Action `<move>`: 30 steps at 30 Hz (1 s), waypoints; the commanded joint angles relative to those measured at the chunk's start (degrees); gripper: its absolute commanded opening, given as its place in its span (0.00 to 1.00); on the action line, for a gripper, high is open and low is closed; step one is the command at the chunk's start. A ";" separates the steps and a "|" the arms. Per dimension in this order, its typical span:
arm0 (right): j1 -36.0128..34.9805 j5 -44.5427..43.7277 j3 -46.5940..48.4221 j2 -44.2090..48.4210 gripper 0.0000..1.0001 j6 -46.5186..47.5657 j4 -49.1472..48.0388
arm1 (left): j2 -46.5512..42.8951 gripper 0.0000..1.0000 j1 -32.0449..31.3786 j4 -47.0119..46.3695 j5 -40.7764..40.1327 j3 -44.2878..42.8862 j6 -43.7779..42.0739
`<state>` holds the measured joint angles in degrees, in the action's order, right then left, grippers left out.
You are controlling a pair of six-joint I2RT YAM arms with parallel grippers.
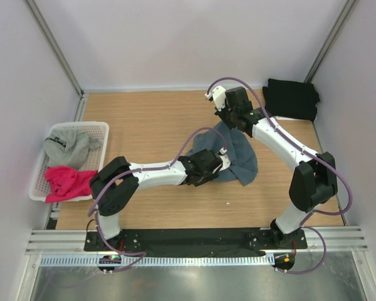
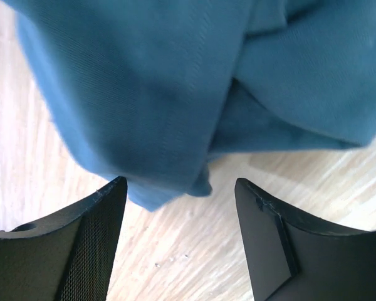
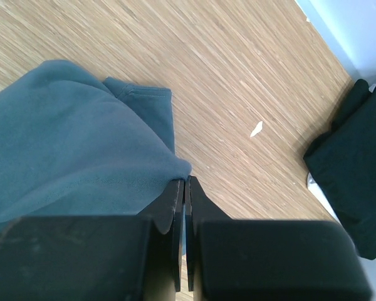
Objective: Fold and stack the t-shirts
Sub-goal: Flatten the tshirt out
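The slate blue-grey t-shirt [image 1: 238, 158] lies bunched at the table's middle and shows in the left wrist view [image 2: 175, 94] and the right wrist view [image 3: 69, 157]. My right gripper [image 1: 229, 119] [image 3: 185, 185] is shut on its far edge, lifting it. My left gripper [image 1: 220, 164] [image 2: 178, 200] is open at the shirt's near left edge, a cloth corner hanging between the fingers. A black t-shirt [image 1: 291, 98] [image 3: 357, 157] lies folded at the far right. The light grey printed t-shirt [image 1: 67, 145] and the bright pink t-shirt [image 1: 69, 182] lie in the basket.
A white slatted basket [image 1: 100, 128] stands at the table's left edge. White walls enclose the wooden table [image 1: 156, 125] on three sides. A small white scrap [image 3: 255, 129] lies on the wood near the black shirt.
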<state>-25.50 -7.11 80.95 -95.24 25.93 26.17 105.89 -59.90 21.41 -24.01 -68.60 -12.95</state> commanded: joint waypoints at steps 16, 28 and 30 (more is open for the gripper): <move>0.18 0.09 -2.55 4.45 0.01 -1.24 -2.97 | -1.47 0.00 1.80 -3.57 -5.34 -3.12 -2.08; 0.62 2.54 -3.26 6.74 0.02 -2.20 -2.89 | -21.42 0.00 21.02 -3.92 -3.59 0.04 -4.19; 0.71 3.68 -2.64 5.95 0.04 -3.16 -2.27 | -21.25 0.00 22.63 -4.01 -3.50 0.13 -4.10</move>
<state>-24.99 -5.04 76.49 -88.86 24.64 24.73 84.38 -39.68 17.93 -27.59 -67.99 -16.69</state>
